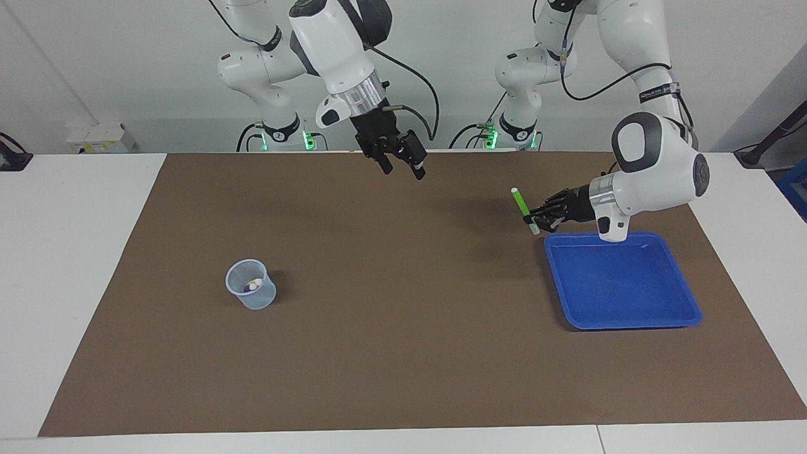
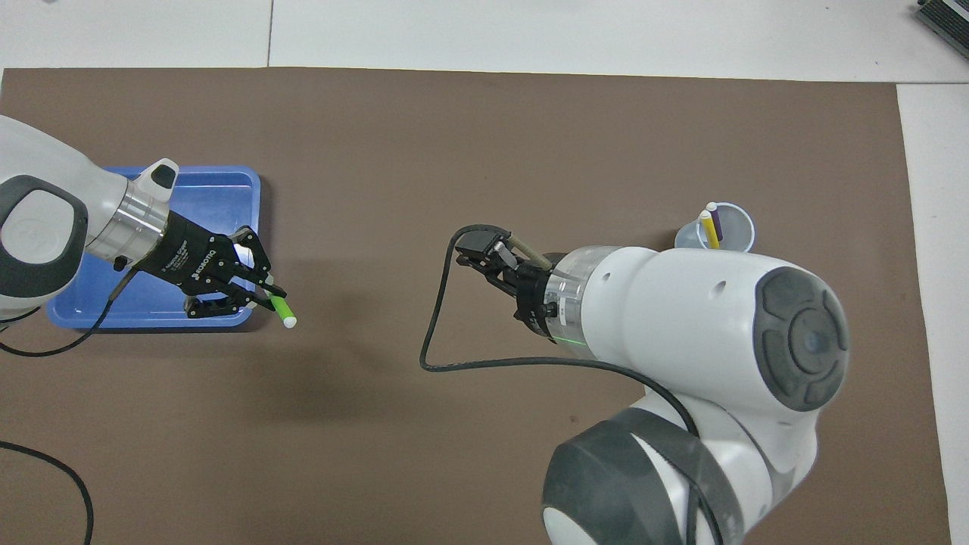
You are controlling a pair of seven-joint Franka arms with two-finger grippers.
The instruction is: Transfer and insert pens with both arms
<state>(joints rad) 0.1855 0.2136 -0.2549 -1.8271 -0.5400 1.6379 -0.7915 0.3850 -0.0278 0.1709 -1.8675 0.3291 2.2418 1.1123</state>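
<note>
Green pen carried in the air by the left arm.

The thin green marker pen with a whitish cap is clamped near its lower end in the black two-finger left gripper, held nearly upright over the brown mat just beside the blue plastic tray. The black right gripper hangs with fingers spread apart, holding nothing, over the middle of the mat. A clear plastic cup toward the right arm's end holds a purple pen and a yellow pen.
</note>
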